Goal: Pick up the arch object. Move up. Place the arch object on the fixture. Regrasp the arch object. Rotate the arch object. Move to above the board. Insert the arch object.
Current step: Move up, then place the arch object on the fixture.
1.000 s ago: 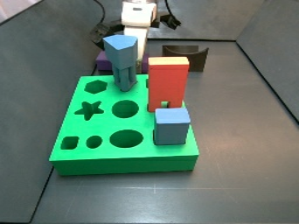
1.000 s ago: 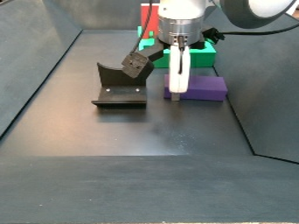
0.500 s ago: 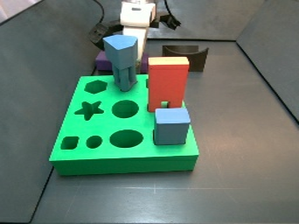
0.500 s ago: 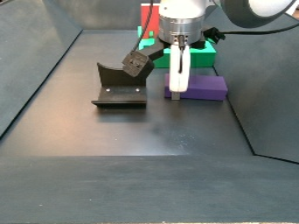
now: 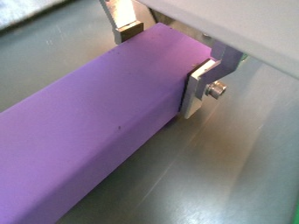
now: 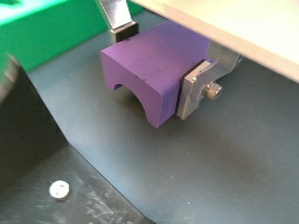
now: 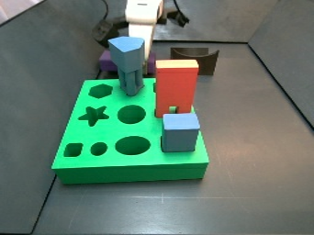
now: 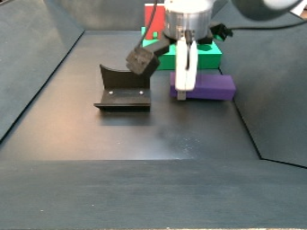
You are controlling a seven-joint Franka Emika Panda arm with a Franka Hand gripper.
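Note:
The purple arch object lies between the gripper's two silver fingers in both wrist views, and its arched cut-out faces down. The gripper is shut on one end of it, with a finger plate pressed to each side. In a side view the gripper hangs straight down at the left end of the arch object, right of the dark fixture. The green board lies in front of the arch object.
On the board stand a blue-grey pentagon column, a red-orange block and a small blue cube. The fixture sits behind the board. Grey walls enclose the dark floor.
The gripper has risen a little, and the arch object between its fingers sits slightly higher in the side views. Nothing else has moved.

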